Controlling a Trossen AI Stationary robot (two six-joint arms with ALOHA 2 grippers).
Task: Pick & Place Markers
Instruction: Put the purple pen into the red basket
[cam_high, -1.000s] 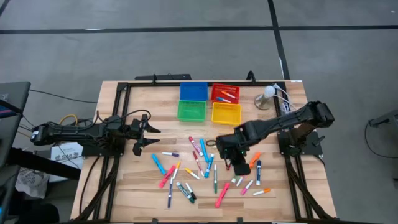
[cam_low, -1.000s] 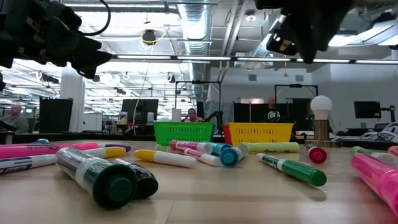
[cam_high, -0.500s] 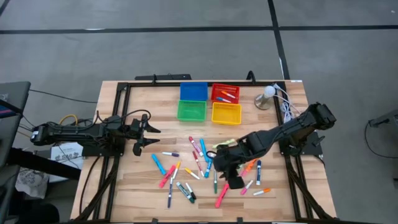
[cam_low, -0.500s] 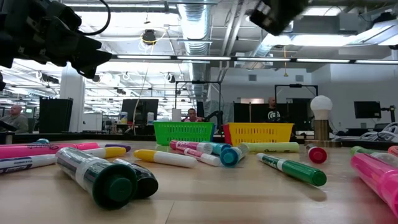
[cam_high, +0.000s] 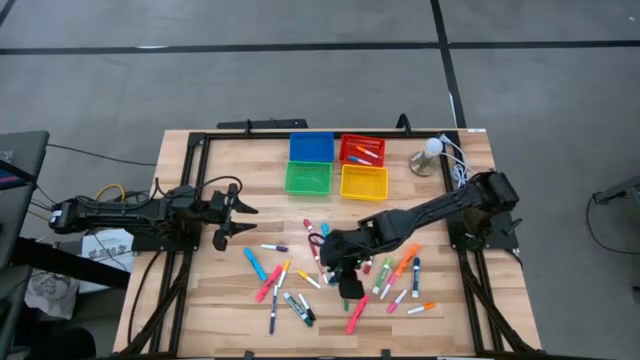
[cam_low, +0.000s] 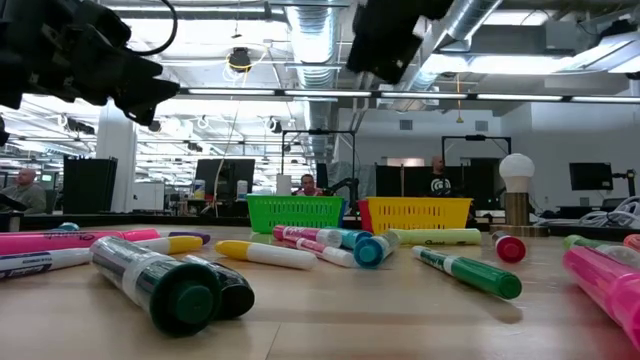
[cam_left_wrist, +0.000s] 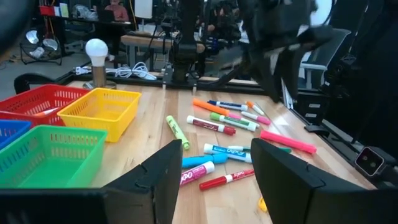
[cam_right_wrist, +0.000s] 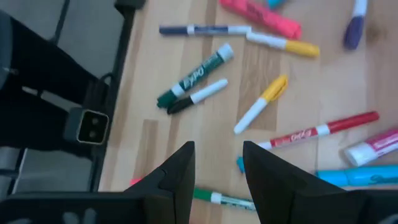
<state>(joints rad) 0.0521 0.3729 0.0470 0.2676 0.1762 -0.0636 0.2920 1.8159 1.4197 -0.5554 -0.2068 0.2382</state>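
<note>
A wooden desk (cam_high: 210, 300) seen from above carries two dark robot arms, a scatter of markers (cam_high: 330, 275) across its middle and four small square bins at its far edge: a blue bin (cam_high: 311, 147), a red bin (cam_high: 362, 151), a green bin (cam_high: 307, 178) and a yellow bin (cam_high: 364, 182). A few markers already lie in the red bin; the other three bins look empty from above. The right arm reaches from the right side across to the centre of the pile, and the right gripper (cam_right_wrist: 214, 168) hangs above the markers with its two fingers apart and nothing between them. Its wrist view looks down on a yellow-capped marker (cam_right_wrist: 261, 103), a green marker (cam_right_wrist: 196, 78) and a red marker (cam_right_wrist: 323, 130) lying loose on the wood. The left gripper (cam_high: 232, 213) waits at the left side of the desk, well apart from the pile, fingers apart and empty. A small lamp (cam_high: 430, 153) stands near the far right corner. The step in hand appears to be the approach to pick a marker. The next move likely calls for lowering the right gripper over a single marker, with the fingers straddling its barrel crosswise, clear of its neighbours.
</note>
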